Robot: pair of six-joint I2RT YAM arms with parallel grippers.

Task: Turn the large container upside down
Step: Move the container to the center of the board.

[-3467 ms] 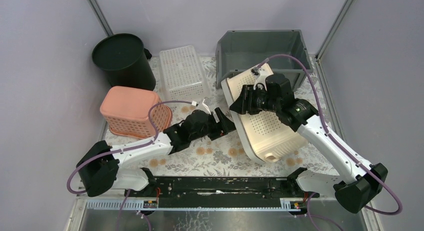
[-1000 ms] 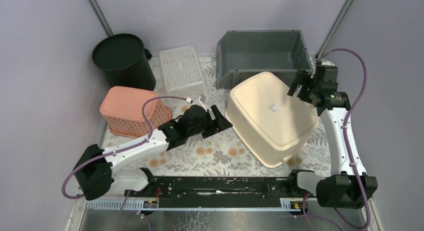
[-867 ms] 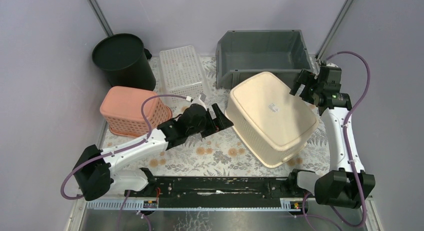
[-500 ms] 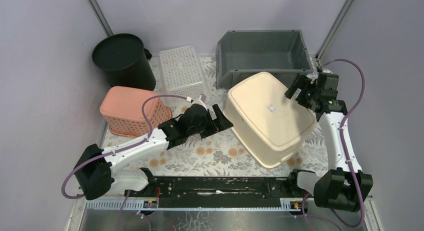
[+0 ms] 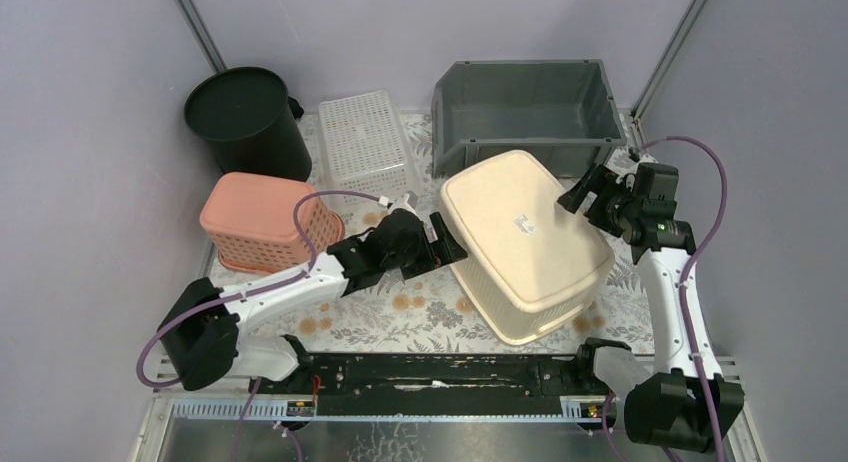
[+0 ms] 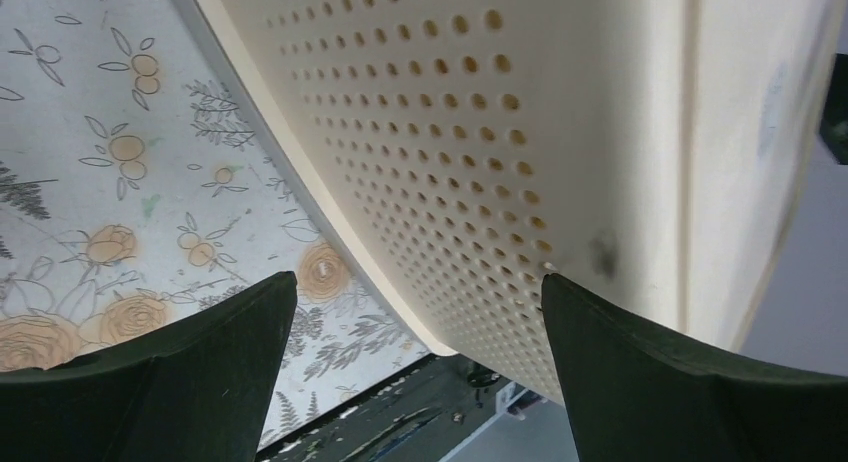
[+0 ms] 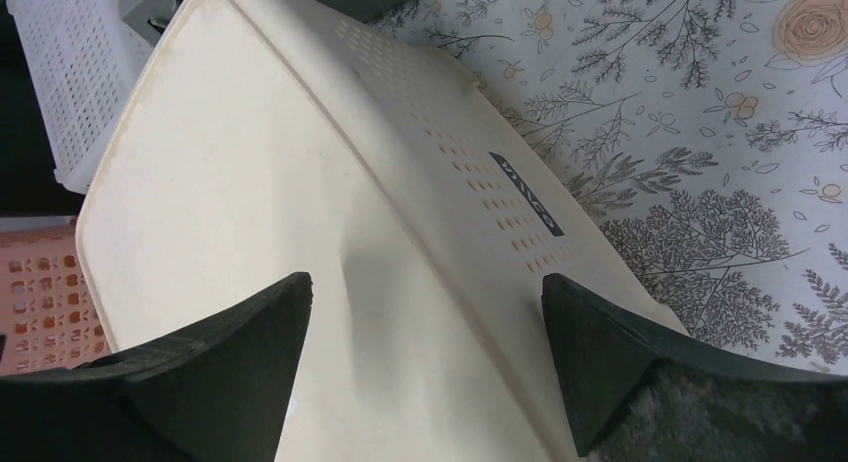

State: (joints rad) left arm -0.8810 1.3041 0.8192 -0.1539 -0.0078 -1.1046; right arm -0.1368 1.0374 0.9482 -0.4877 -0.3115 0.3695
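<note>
The large container (image 5: 525, 244) lies base-up on the table (image 5: 420, 307), right of centre, just in front of the grey bin (image 5: 525, 102). In my judgement the turn-over is essentially complete. What remains is to confirm that the rim sits flat, which these views do not settle, and to back both arms away.

My left hand (image 5: 446, 244) is spread wide and holds nothing, close against the container's left wall. My right hand (image 5: 583, 190) is likewise spread and empty, over the middle of the base's right edge.

- Material: cream moulded plastic.
- Base: smooth, flat, rounded corners.
- Walls: slightly tapered, perforated with regular rows of small round holes, one dark label.
- Table covering: floral print.
</note>
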